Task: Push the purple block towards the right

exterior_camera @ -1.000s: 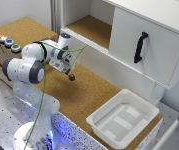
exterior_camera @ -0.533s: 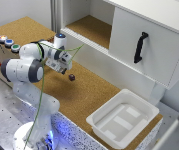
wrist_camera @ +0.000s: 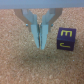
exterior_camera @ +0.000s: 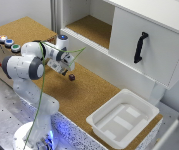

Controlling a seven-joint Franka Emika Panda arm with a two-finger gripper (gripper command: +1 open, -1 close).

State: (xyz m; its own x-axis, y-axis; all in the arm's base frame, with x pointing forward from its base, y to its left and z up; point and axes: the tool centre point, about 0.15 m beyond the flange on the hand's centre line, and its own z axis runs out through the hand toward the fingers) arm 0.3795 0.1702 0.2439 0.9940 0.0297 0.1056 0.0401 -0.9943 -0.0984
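The purple block (exterior_camera: 72,77) is a tiny dark cube lying on the cork surface; in the wrist view (wrist_camera: 66,39) it shows yellow letters on its faces. My gripper (exterior_camera: 66,71) hangs low over the cork, just to the exterior view's left of the block. In the wrist view the gripper (wrist_camera: 41,44) has its fingers pressed together, with nothing between them. The fingertips stand beside the block with a small gap, not touching it.
A white tray (exterior_camera: 100,121) sits on the cork toward the exterior view's right. Behind is a white cabinet with a black handle (exterior_camera: 140,46) and an open shelf (exterior_camera: 91,27). Round coloured buttons (exterior_camera: 8,42) sit at the far left. A green cable (exterior_camera: 41,97) hangs along the arm.
The gripper has shifted slightly to the exterior view's left and lower, now beside the block. The block has not moved.
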